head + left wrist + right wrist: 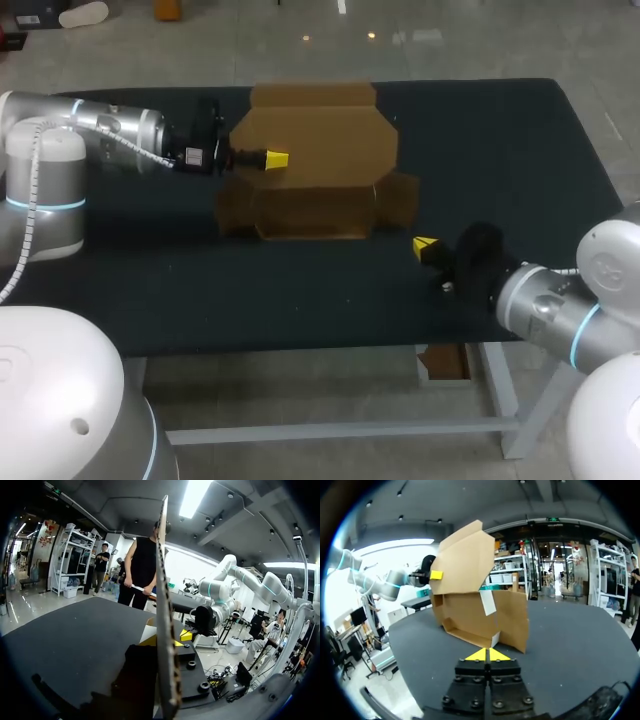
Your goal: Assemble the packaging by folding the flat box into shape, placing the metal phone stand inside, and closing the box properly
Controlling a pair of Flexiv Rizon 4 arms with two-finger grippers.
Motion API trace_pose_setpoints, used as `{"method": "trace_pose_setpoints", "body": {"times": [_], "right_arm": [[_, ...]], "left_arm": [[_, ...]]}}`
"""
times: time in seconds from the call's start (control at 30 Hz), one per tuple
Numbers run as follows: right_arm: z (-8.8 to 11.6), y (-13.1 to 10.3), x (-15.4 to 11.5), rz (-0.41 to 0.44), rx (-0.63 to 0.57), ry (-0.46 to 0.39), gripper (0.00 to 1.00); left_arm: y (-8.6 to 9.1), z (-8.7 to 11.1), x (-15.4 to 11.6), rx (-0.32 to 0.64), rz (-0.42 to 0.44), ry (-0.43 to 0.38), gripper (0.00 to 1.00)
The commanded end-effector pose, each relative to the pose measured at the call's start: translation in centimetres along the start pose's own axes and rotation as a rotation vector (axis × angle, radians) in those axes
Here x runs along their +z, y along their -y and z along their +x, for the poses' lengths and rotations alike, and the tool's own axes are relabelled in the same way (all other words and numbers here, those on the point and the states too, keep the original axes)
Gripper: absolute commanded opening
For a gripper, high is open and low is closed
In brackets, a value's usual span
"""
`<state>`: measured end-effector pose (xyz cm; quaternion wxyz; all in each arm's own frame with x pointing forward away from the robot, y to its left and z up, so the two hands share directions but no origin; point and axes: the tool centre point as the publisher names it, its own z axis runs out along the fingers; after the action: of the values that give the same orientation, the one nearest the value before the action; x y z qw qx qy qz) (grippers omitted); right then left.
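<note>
Left jaws are clamped on the cardboard box (320, 150), a raised panel being gripped by its edge.
Right jaws are seen pressed together, set low over the dark worktop (520, 160); the part-folded box is stood just ahead of them, untouched, its flaps spread open.

Plain brown cardboard all over the box (318, 140), unprinted, save for two white patches (487, 602) on the inner side. Dull black cloth across the table (520, 150), over a pale grey frame (500, 385). Bright yellow at the tips of the left gripper (277, 159) and the right gripper (424, 243), black just behind them. Silver-white shells on the left arm (110, 125) and the right arm (560, 300), ringed with thin light-blue bands.
</note>
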<state>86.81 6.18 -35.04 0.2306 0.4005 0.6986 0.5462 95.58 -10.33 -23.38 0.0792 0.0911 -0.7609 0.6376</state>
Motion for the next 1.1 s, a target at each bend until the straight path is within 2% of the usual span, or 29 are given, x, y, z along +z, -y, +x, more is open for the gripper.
{"method": "trace_pose_setpoints", "body": {"times": [0.03, 0.6, 0.7, 0.73, 0.9, 0.97, 1.0, 1.1], "right_arm": [[-0.1, 0.1, 0.1, -0.001, 0.0, -0.002, 0.0], [-0.5, 0.1, 0.1, -0.001, -0.001, -0.005, 0.01], [-1.0, 0.1, -0.1, -0.006, 0.002, -0.007, 0.14], [-1.3, 0.1, -0.2, -0.007, 0.005, -0.008, 0.24], [-2.2, 0.0, -0.6, 0.001, -0.031, -0.026, 0.43], [-2.6, 0.0, -0.9, 0.007, -0.064, -0.04, 0.48], [-2.9, 0.0, -1.0, 0.009, -0.072, -0.039, 0.55], [-3.7, 0.0, -1.4, 0.004, -0.097, -0.04, 0.56]], "left_arm": [[-0.3, 0.0, -0.1, 0.0, 0.001, 0.002, 0.0], [-0.3, 0.1, -0.2, 0.001, 0.014, -0.001, 0.0], [-0.3, 0.1, -0.2, 0.001, 0.014, -0.001, 0.0], [-0.3, 0.1, -0.2, 0.001, 0.014, -0.001, 0.0], [-0.3, 0.1, -0.2, 0.001, 0.014, -0.001, 0.0], [-0.3, 0.1, -0.2, 0.001, 0.014, -0.001, 0.0], [-0.3, 0.1, -0.2, 0.001, 0.014, -0.001, 0.0], [-0.3, 0.1, -0.2, 0.001, 0.014, -0.001, 0.0]]}}
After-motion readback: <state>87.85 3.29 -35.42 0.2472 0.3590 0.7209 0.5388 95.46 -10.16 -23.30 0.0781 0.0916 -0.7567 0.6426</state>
